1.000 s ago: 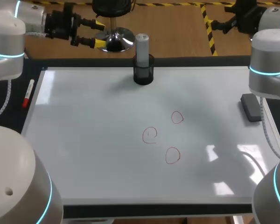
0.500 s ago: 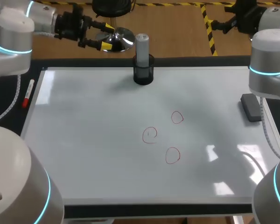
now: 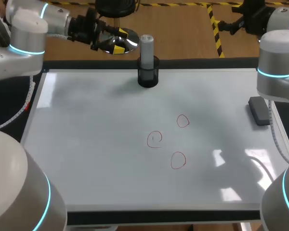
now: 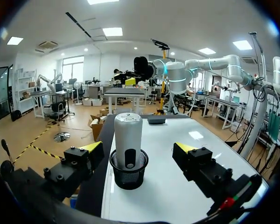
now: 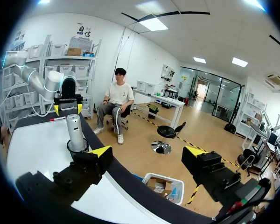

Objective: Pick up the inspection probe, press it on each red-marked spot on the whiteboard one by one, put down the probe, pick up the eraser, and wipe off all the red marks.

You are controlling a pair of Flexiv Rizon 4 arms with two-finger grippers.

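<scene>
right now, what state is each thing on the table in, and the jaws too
inspection probe: upright in its holder, not picked up
mesh holder: upright at the far edge of the whiteboard, probe inside
eraser: lying flat by the whiteboard's right edge, untouched
red marks: three circles, unwiped
left jaws: open, empty, facing the probe
right jaws: open, empty

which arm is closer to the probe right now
Left. The left arm has its jaws open just beside the probe; the right arm sits farther off, beyond the whiteboard's far right corner.
</scene>
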